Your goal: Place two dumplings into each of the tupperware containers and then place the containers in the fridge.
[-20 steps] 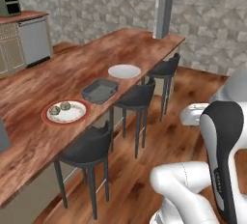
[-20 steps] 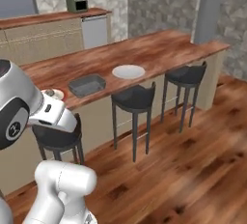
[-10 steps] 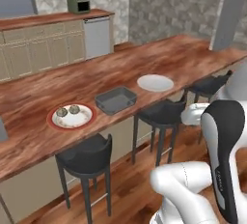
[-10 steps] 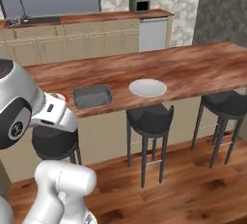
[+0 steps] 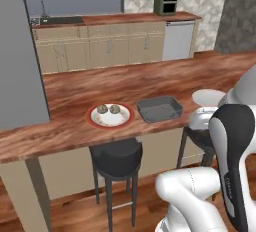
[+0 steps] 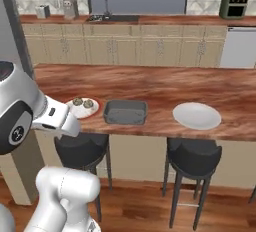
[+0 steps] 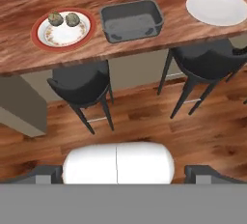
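Two greenish-tan speckled dumplings (image 7: 64, 19) sit side by side on a red-rimmed round plate (image 5: 92, 122) on the reddish wooden counter (image 5: 75, 88), just beside an empty dark grey rectangular tupperware container (image 5: 159, 109). A plain white round plate (image 6: 196, 115) lies further along the same edge, above two black stools (image 7: 83, 87). The end effector (image 7: 123, 172), fingers spread wide and holding nothing, hangs well back from the counter over the wooden floor (image 7: 144, 121).

1. No readable text, label, brand, number or sign on anything in the pictures
2. The red-rimmed plate (image 7: 63, 29) has faint specks on its white middle, too blurred to read as writing
3. The green appliance (image 5: 166, 2) on the back tabletop has dark front panels without legible marks
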